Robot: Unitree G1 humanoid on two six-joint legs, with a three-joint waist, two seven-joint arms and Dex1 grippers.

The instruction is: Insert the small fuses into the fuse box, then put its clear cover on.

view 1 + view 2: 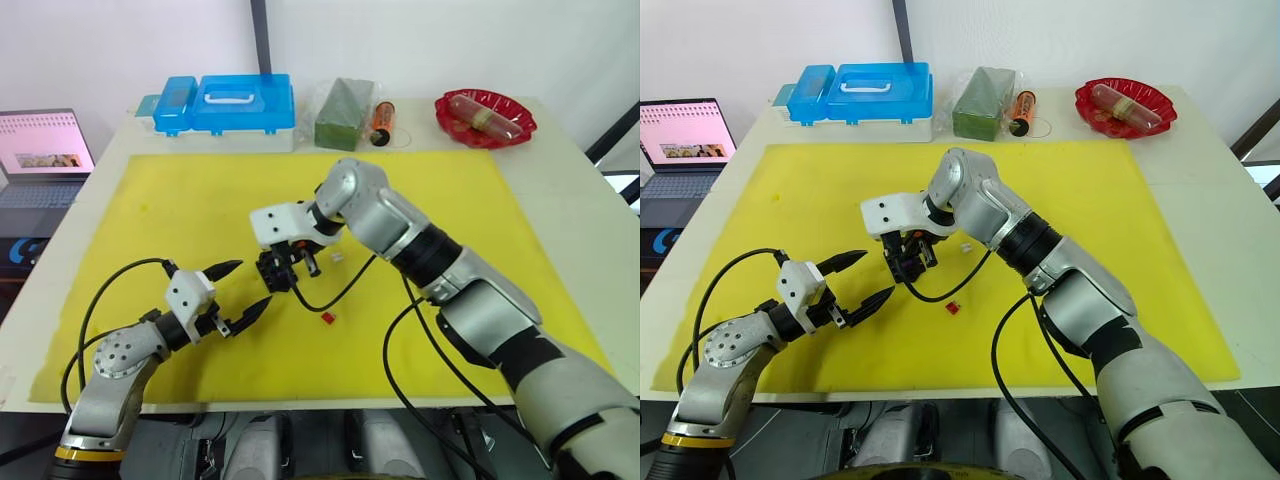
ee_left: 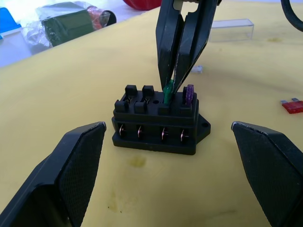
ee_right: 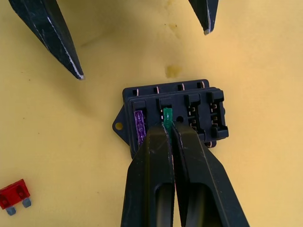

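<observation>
R gripper [image 3: 169, 126] pinches green fuse [image 2: 168, 91] over 2nd slot of fuse box [image 2: 158, 127] mid-mat, beside seated purple fuse [image 3: 139, 126]. L gripper [image 1: 243, 288] wide open, empty, near box w/o bracing it. Risk: off-axis push tips box or jams blades.

Lab or workshop bench, white table [image 1: 560, 170], yellow mat [image 1: 180, 200], laptop [image 1: 45, 155], blue parts case [image 1: 230, 105]

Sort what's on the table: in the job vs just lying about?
Job: fuse box; green fuse pinched by right gripper; purple fuse, seated; red fuse, loose on the mat; clear cover.

Lying about: blue case; green packet; orange tube; red dish; laptop.
</observation>
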